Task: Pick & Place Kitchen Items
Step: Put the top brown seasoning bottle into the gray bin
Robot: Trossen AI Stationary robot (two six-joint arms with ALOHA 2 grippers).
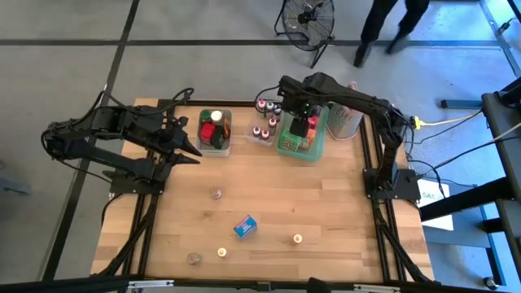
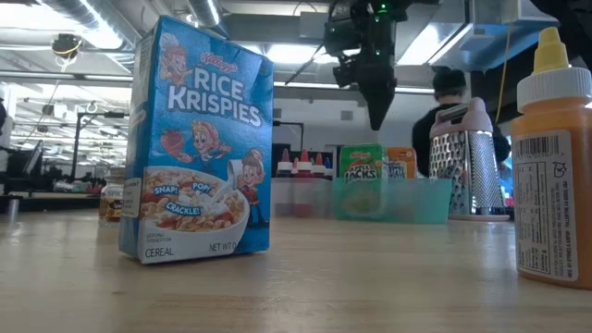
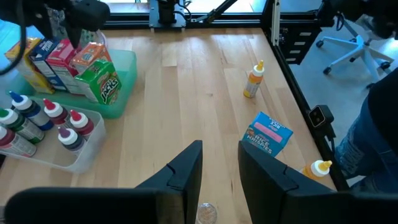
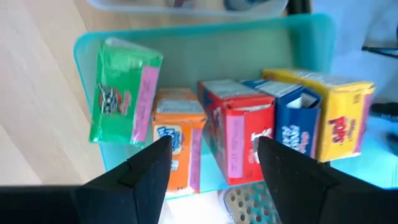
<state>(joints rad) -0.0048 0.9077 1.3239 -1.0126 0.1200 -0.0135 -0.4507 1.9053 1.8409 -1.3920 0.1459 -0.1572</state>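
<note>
Cereal boxes (image 4: 236, 134) stand packed upright in green tray (image 1: 313, 150) at table's far edge, right gripper (image 4: 211, 165) w/ jaws parted, empty, directly above—prob. just dropped one; left gripper (image 3: 221, 168) waits slightly parted nr left edge.

The tabletop (image 1: 269, 203) is pale wood planks framed by black metal rails, standing on a grey floor (image 1: 65, 32) crossed by dark seams. Beyond its far edge a black floor fan (image 1: 308, 18) stands on a tubular frame, and a person's dark legs and shoes (image 1: 383, 37) show beside it. A yellow cable (image 1: 444, 120) runs across the floor to the right. From table height the room behind is a bright open workshop with long ceiling lights (image 2: 435, 42), exposed silver ducts (image 2: 79, 11) and cluttered benches far back on the left. A person in a dark cap (image 2: 453, 88) stands behind. An office chair (image 3: 360, 37) with a star base stands on the floor off one side of the tabletop.
</note>
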